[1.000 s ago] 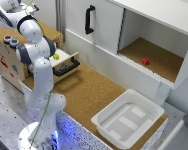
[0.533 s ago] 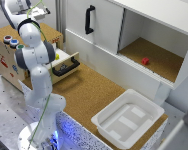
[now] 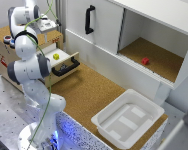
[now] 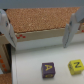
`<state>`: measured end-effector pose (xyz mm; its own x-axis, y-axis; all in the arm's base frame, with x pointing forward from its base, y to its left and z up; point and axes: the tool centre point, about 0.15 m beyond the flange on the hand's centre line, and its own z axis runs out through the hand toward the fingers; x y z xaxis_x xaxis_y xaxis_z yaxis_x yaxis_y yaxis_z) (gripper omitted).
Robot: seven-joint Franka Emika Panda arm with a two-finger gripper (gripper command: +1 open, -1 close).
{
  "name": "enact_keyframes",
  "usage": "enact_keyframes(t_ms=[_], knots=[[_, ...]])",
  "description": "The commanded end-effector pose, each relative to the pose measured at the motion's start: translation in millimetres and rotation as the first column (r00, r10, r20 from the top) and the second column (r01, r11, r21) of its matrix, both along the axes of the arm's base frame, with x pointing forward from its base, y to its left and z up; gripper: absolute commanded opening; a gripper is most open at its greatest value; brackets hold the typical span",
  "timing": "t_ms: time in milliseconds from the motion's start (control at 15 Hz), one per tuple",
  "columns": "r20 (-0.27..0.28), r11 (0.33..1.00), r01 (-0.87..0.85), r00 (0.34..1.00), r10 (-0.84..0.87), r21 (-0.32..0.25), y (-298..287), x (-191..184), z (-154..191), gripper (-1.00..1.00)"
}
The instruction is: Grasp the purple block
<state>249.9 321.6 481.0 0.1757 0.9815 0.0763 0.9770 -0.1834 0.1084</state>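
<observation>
In the wrist view the purple block (image 4: 48, 70), marked with a yellow letter, lies on the white floor of the open drawer (image 4: 25, 60). A yellow block (image 4: 75, 65) lies close beside it. My gripper (image 4: 39, 44) hangs above the drawer, open, with nothing between its fingers (image 4: 7, 27). Both blocks lie beyond the fingertips, not between them. In the exterior view the gripper (image 3: 48, 29) is high over the wooden box, and only the yellow block (image 3: 56, 56) shows in the drawer (image 3: 64, 65). The arm hides the purple block there.
The drawer juts from a wooden box (image 3: 4, 47) at the exterior view's left. A white cabinet with a black handle (image 3: 89, 19) stands behind, with a red block (image 3: 145, 61) in its open compartment. A white tray (image 3: 129, 117) sits on the cork surface at the front right.
The arm has moved the gripper across toward the drawer at about the same height, and the drawer's inside and the yellow block still show in the exterior view.
</observation>
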Motion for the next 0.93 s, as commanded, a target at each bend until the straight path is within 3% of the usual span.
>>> enact_keyframes(t_ms=[0, 400, 867], knots=[[-0.041, 0.974, -0.151, 0.986, 0.160, 0.168, 4, 22, -46, 1.00], [-0.099, 0.974, -0.216, 0.970, 0.222, 0.070, 16, 33, -102, 1.00], [-0.102, 0.975, -0.204, 0.972, 0.213, 0.091, 17, 23, -149, 1.00]])
